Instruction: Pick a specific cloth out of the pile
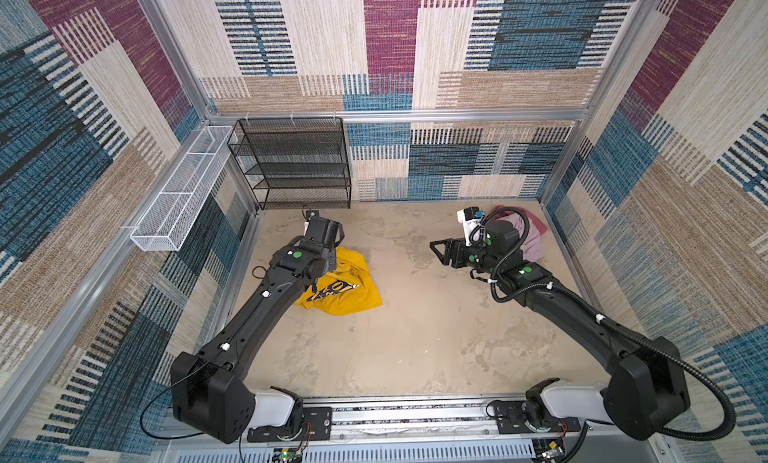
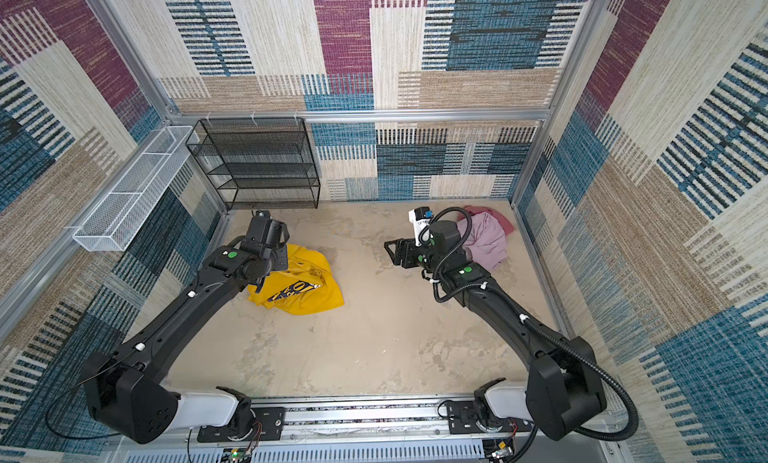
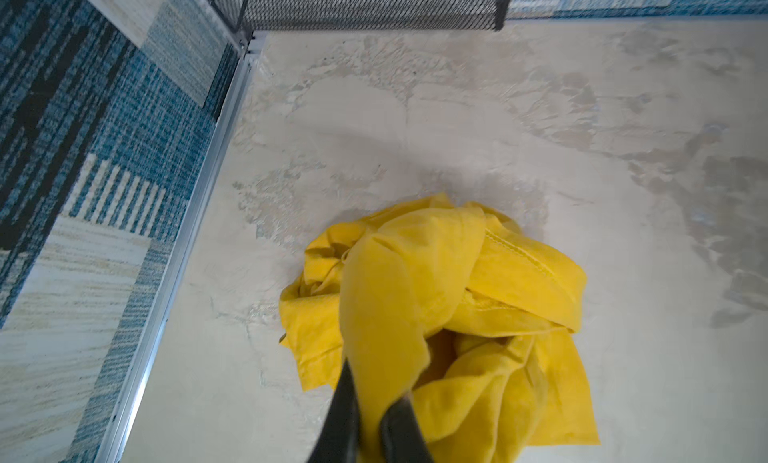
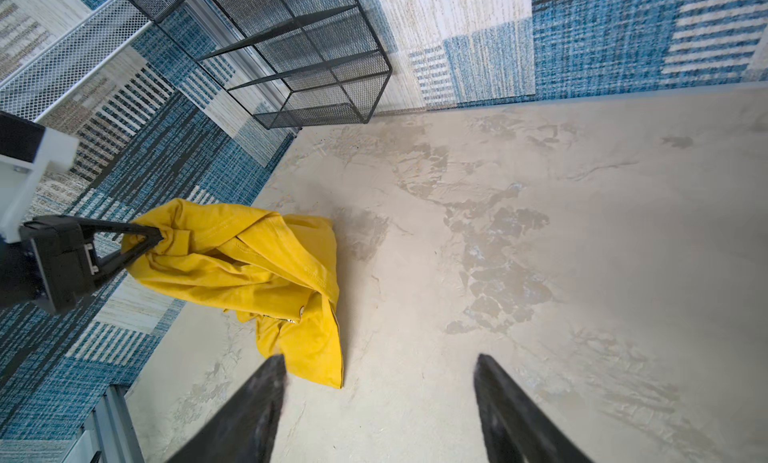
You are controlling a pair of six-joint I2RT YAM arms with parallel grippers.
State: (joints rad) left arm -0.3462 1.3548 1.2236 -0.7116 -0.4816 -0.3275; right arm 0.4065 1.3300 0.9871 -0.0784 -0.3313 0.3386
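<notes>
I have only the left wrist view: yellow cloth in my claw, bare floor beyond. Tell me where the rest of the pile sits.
Observer: The pile, pale pink and rose-red garments, lies in the far right corner, partly hidden by the right arm and well apart from the yellow shirt.
Operator: Report the right claw.
Observer: The right claw is open and empty, pointing toward the shirt without touching it.
Operator: Confirm this is the printed shirt.
Observer: Yes. In both top views a navy and white print shows on its upper side.
</notes>
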